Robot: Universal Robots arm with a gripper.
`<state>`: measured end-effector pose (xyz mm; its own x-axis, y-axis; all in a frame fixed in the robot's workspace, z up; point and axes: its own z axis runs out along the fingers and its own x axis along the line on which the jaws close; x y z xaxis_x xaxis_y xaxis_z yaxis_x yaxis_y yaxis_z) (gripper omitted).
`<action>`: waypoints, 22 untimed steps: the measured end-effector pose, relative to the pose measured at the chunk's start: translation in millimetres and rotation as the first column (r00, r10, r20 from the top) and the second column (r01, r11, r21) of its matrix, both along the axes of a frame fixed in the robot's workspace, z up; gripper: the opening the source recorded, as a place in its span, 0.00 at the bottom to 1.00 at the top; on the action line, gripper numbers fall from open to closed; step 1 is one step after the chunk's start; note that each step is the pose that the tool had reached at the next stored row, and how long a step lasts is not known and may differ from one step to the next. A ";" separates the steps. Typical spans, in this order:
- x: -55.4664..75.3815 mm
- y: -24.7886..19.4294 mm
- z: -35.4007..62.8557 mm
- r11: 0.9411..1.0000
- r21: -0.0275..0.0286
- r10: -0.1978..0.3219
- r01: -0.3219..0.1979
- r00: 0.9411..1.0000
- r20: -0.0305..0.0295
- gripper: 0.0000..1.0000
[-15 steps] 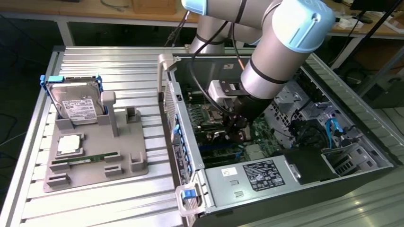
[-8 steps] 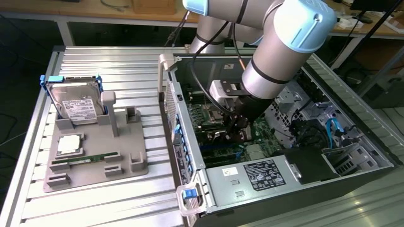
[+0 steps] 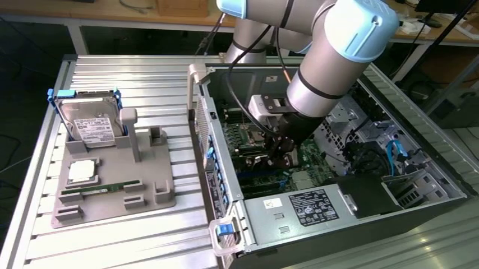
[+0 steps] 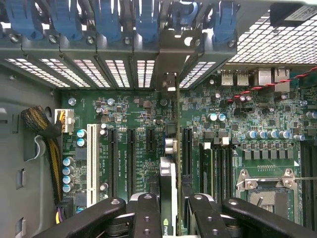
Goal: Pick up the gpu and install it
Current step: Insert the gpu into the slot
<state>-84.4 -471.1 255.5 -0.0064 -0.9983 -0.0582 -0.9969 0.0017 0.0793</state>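
I am reaching into the open computer case (image 3: 258,224), which is filling the exterior view from centre out to four o'clock, and hanging over its green motherboard (image 4: 124,111). The pick-up is looking done: my gripper (image 4: 171,218) is clamping its fingers (image 4: 147,213) on the gpu (image 4: 168,188), carried edge-on above the expansion slots (image 4: 131,153). Seating it in a slot is, I judge, not yet finished.

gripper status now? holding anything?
Gripper: closed on the gpu, which it holds edge-on over the motherboard.
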 end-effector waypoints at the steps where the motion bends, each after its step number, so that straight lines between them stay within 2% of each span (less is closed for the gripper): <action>1: 0.0 0.0 0.0 1.000 -0.003 0.000 0.000 1.000 0.000 0.27; 4: -0.1 0.0 0.0 1.000 -0.006 0.000 0.000 1.000 0.000 0.27; 22: 0.0 0.5 5.8 1.000 -0.006 0.000 0.000 1.000 0.000 0.27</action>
<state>-84.4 -470.6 261.3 -0.0064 -0.9986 -0.0519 -0.9968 0.0022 0.0794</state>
